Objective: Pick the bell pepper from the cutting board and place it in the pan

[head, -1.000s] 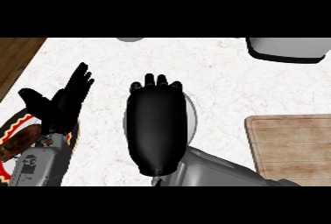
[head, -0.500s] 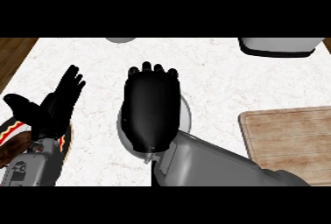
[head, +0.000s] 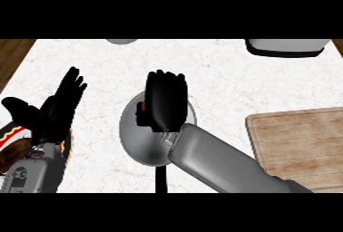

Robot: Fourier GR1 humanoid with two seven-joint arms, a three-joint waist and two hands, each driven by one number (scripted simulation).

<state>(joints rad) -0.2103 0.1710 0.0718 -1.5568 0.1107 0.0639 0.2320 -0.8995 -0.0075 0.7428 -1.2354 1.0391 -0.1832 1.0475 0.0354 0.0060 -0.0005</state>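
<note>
Right hand (head: 164,102) hovering over the grey pan (head: 137,140), fingers curling round something red, likely the bell pepper (head: 141,110). Left hand (head: 55,108) resting, fingers spread wide. Cutting board (head: 305,142) lying right of them on the tabletop (head: 227,77).

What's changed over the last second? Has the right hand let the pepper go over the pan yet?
The right hand has stayed over the pan, but it has turned and now bares more of the pan's left and lower part. A small red patch now shows at the hand's left side, likely the bell pepper; I cannot tell if it is released. The left hand remains open at the left, the cutting board unmoved.
</note>
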